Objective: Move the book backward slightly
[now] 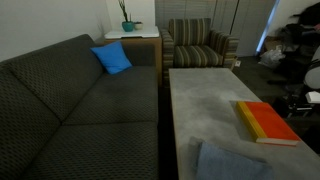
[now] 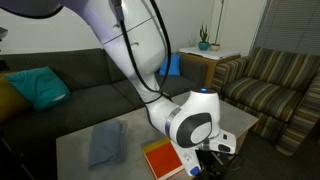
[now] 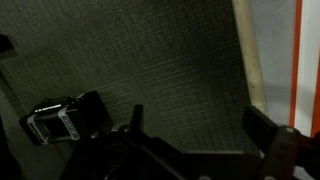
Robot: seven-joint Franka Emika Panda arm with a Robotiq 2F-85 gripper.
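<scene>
The book (image 1: 268, 122) is thick, with an orange-red cover and a yellow spine edge. It lies flat near the edge of the grey table (image 1: 205, 95). In an exterior view the book (image 2: 158, 159) is partly hidden behind the robot's wrist. My gripper (image 2: 211, 160) hangs just past the book, at the table's edge. In the wrist view my gripper (image 3: 200, 130) is open and empty over dark carpet. The table edge (image 3: 268, 50) and a strip of the orange book (image 3: 297, 60) run down the right side, beside the right finger.
A folded grey-blue cloth (image 1: 230, 162) lies on the table near the book; it also shows in an exterior view (image 2: 105, 143). A dark sofa (image 1: 70, 100) with a blue pillow (image 1: 112, 58) flanks the table. A striped armchair (image 1: 198, 45) stands beyond. A small black-and-silver object (image 3: 55, 122) lies on the carpet.
</scene>
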